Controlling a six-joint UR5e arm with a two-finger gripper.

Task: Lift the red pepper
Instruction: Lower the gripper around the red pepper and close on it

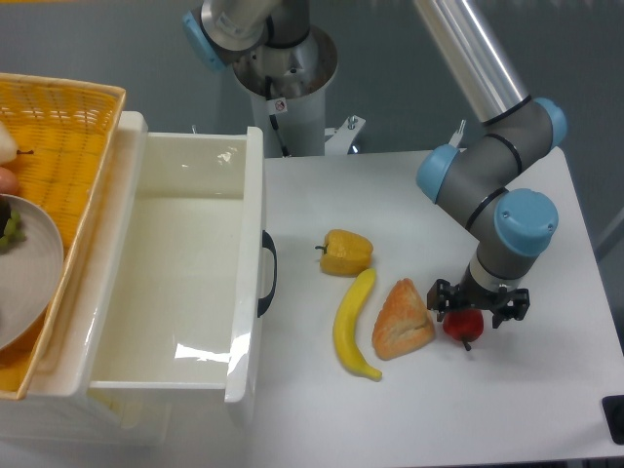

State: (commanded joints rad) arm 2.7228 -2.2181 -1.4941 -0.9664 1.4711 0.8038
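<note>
Gripper: lowered over the red pepper, jaws straddling its top, one on each side; contact with the skin not discernible, but the jaws are open, not closed on it.

Red pepper: on the white worktop, directly beneath the jaws, lower half and dark stem showing just below them.

Pastry: triangular, golden-brown, just left of the jaws, near the pepper; whether touching it cannot be told.

Banana: further left of the jaws, lying lengthwise, close beside the pastry.

Yellow pepper: left of and beyond the jaws, at the banana's upper tip.

Drawer: white, pulled open, dark handle on the front; well left of the jaws.

Basket: orange wicker, far left, past the drawer, holding a grey plate.

Arm: grey with blue joint caps, rising above the jaws toward the upper edge.
</note>
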